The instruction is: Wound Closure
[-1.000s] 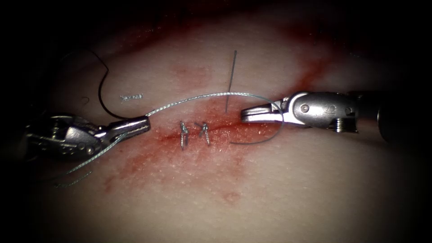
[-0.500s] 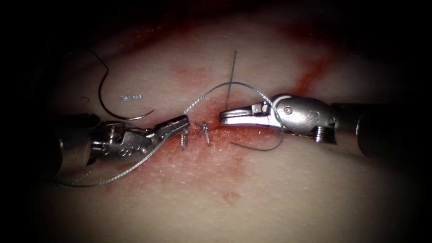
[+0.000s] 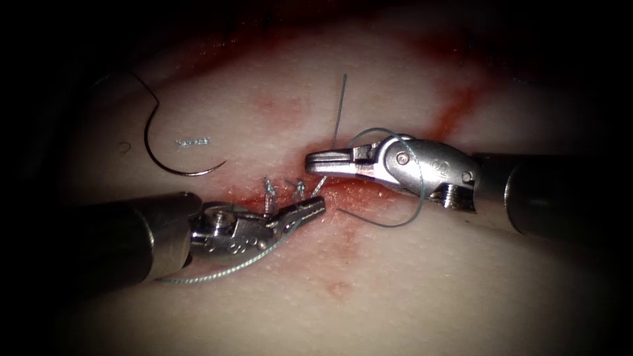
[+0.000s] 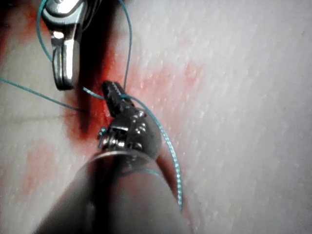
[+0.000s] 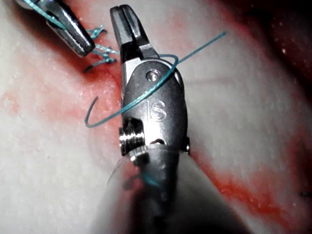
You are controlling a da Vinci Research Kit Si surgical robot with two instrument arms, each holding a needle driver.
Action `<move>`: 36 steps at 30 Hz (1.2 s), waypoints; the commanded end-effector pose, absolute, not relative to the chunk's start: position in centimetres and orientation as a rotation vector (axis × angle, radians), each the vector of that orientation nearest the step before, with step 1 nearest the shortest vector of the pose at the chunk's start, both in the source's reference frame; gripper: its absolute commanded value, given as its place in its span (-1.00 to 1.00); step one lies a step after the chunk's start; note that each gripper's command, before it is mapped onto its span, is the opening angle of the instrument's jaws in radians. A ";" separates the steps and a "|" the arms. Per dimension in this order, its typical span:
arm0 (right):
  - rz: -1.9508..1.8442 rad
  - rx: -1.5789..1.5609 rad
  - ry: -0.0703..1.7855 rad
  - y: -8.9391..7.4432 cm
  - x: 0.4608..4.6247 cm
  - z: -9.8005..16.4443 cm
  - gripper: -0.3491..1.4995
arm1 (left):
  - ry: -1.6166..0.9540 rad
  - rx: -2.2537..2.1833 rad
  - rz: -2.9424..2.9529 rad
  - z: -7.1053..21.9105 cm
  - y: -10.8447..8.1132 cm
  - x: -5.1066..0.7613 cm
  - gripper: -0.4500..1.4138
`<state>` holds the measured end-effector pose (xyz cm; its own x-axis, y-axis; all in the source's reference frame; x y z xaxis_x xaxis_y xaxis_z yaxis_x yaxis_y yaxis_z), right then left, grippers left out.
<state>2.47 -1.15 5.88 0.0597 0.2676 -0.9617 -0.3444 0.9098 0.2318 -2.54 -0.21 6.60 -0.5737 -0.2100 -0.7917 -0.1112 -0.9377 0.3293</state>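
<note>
My left tool point(image 3: 320, 204) comes in low from the left, its jaws shut on the thread point(image 3: 422, 191) just below the cut point(image 3: 343, 188); it also shows in the left wrist view point(image 4: 111, 90). My right tool point(image 3: 310, 160) reaches over the cut from the right with its jaws together and nothing visible between them point(image 5: 124, 14). A loop of thread lies around its wrist. A straight thread tail point(image 3: 340, 109) stands up behind its jaws. The curved needle point(image 3: 158, 161) lies free on the tissue point(image 3: 409, 283), left of the cut, held by neither tool.
Two tied stitches point(image 3: 269, 191) point(image 3: 300, 190) with short cut ends sit on the cut between the tools. Red fluid point(image 3: 461, 109) stains the tissue around the cut and up to the right. A small thread scrap point(image 3: 192, 142) lies near the needle.
The left tool has travelled right and down across the cut, carrying its thread. The right tool has moved left, and the wide thread arch has collapsed into a loop around it.
</note>
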 end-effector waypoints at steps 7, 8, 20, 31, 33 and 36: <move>0.440 -0.054 1.273 -1.2 2.57 6.1 0.67 | -0.508 1.439 -2.681 6.4 -0.3 -2.62 -1.00; 0.432 -0.050 1.261 -1.2 2.57 6.2 0.67 | -0.500 1.439 -2.684 6.3 -0.3 -2.62 -1.00; 0.339 0.033 1.210 -1.3 2.58 6.3 0.63 | -0.493 1.495 -2.598 5.9 -0.1 -2.58 -1.00; 0.207 0.269 1.211 -1.6 2.66 6.5 0.43 | -0.429 1.661 -2.434 5.8 0.5 -2.31 -1.00; 0.192 0.297 1.222 -1.6 2.68 6.5 0.43 | -0.387 1.707 -2.449 5.9 0.6 -2.32 -1.00; 0.180 0.325 1.248 -1.7 2.70 6.5 0.40 | -0.353 1.728 -2.496 6.1 0.6 -2.37 -1.00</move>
<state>2.62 -1.63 6.45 0.3115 0.3075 -0.8991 0.0473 0.9400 0.3378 -2.33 0.63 6.09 -0.3589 -0.1803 -0.9158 -0.0700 -0.9732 0.2191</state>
